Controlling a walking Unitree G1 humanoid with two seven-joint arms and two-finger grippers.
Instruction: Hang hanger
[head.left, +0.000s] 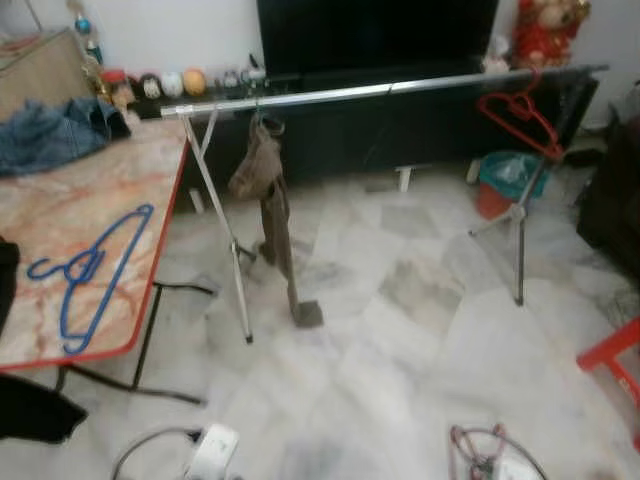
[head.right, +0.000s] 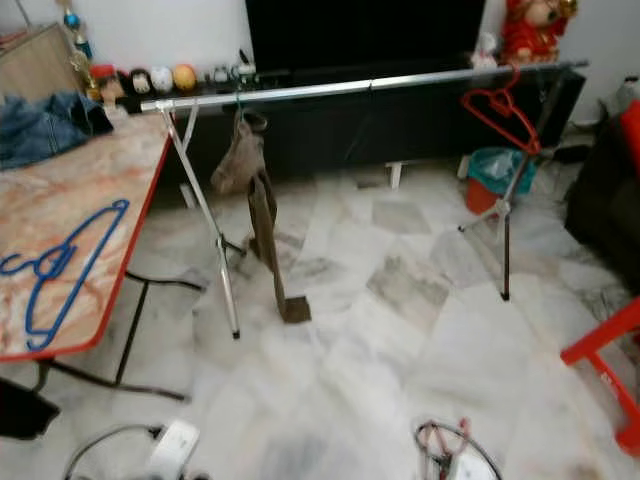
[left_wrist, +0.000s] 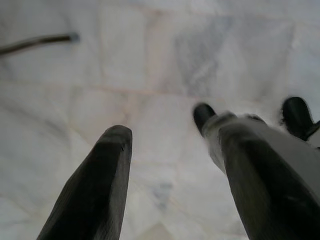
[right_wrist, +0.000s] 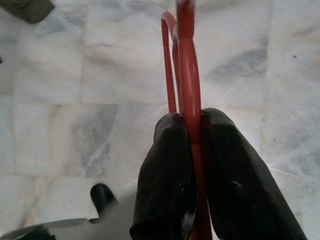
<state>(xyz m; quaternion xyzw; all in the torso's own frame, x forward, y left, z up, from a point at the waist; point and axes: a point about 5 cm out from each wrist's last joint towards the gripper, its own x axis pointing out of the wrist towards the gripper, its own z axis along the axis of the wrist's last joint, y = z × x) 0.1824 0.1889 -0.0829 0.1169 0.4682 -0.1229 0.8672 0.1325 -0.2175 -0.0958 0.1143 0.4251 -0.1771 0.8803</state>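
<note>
The right gripper (right_wrist: 192, 150) is clamped on a red hanger (right_wrist: 184, 75) above the marble floor (head.left: 400, 340), well short of the rail (head.left: 380, 90). Thin, stiff and light, that hanger suits a grip near its hook. The left gripper (left_wrist: 170, 165) hangs open, empty.

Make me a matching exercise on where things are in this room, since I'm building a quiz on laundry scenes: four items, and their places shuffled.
Items:
1. blue hanger
2. brown garment
3. jeans
4. red hanger in the right end effector

Places:
A. hung on the metal rail
B. heaped at the far end of the marble table
C. lying flat on the table near its red edge
D. pinched between two black fingers above the floor

Pairs: 1-C, 2-A, 3-B, 4-D
</note>
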